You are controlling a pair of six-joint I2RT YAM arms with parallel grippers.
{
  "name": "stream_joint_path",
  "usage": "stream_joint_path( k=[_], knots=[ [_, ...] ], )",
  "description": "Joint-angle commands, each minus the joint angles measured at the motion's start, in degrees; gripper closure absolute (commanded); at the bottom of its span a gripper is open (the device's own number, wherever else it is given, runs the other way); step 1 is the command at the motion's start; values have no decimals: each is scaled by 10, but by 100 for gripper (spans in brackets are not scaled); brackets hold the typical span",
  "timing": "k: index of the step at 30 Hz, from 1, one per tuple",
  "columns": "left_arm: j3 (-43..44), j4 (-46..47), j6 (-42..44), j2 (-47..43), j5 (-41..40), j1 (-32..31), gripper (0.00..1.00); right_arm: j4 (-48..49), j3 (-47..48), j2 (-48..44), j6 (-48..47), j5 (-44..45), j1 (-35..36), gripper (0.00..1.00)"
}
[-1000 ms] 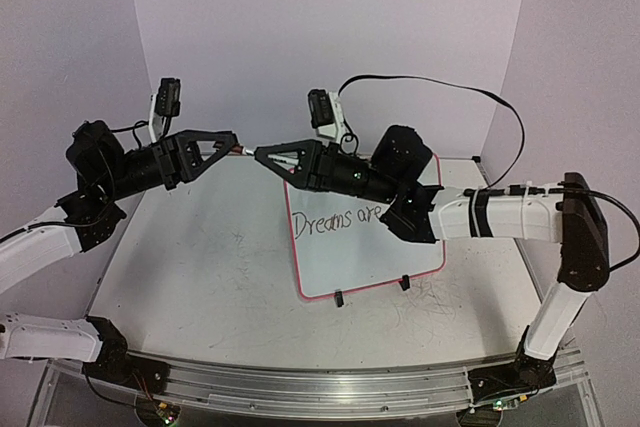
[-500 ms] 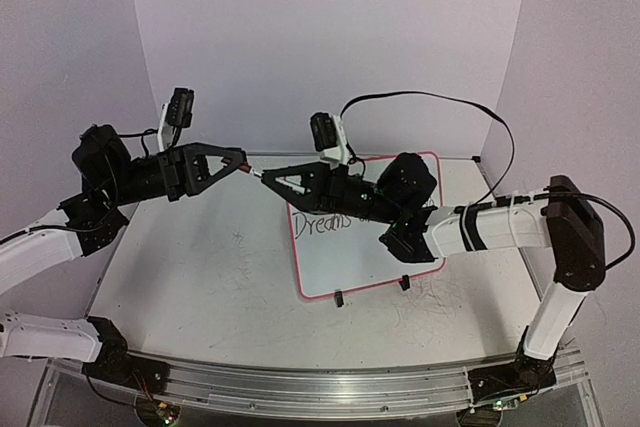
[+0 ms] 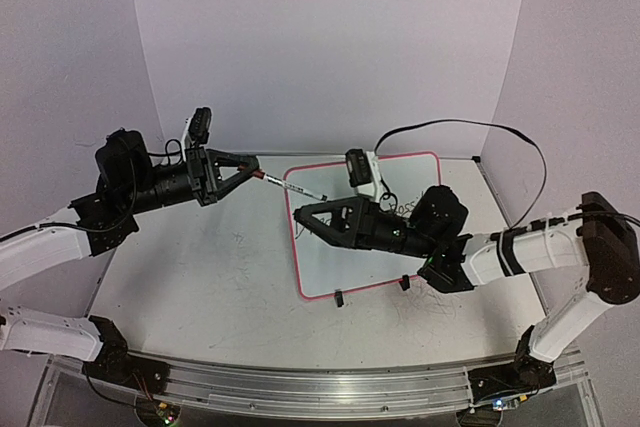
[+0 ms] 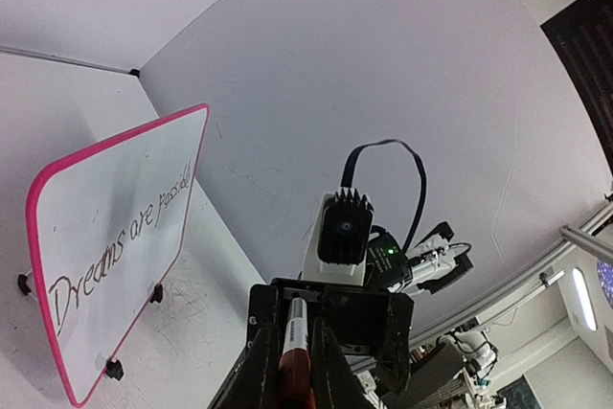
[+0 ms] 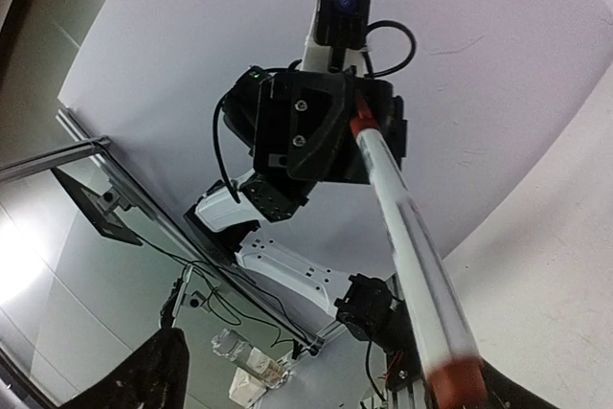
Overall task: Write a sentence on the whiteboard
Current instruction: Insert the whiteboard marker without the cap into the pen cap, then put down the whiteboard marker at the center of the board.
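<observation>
The whiteboard [image 3: 330,272], white with a pink rim, stands propped on the table right of centre. In the left wrist view the whiteboard [image 4: 91,208] carries the sentence [image 4: 115,254], "Dreams are possible". From above, my right arm hides most of that line. My left gripper [image 3: 252,170] is shut on a marker [image 3: 290,185], which sticks out to the right over the board's left edge. In its wrist view the marker [image 4: 292,347] sits between the left fingers. My right gripper [image 3: 300,215] is open just below the marker's free end [image 5: 412,256], not gripping it.
Two black clip feet [image 3: 340,298] [image 3: 404,282] hold up the board at its near edge. A black cable [image 3: 470,127] arcs from the right wrist camera toward the back right corner. The scuffed tabletop [image 3: 200,277] ends at the purple walls.
The right gripper opened, let go of the marker and drew back to the right and nearer over the board. The left gripper kept the marker and shifted slightly right.
</observation>
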Motion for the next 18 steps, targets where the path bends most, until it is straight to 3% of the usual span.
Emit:
stream_joint_path(
  k=[1, 4, 8, 12, 18],
  knots=[
    [42, -99, 12, -34, -49, 10, 100, -33, -70, -107, -62, 50, -19, 12],
    [87, -277, 71, -50, -120, 14, 100, -166, -105, -195, -136, 120, -23, 9],
    [123, -432, 117, -48, -151, 33, 100, -332, -122, -320, -227, 232, -23, 7],
    [109, -485, 147, 2, -84, 61, 100, -432, -116, -398, -281, 303, -23, 5],
    [81, -491, 231, 133, -24, 112, 100, -486, -103, -439, -308, 327, -23, 5]
  ],
)
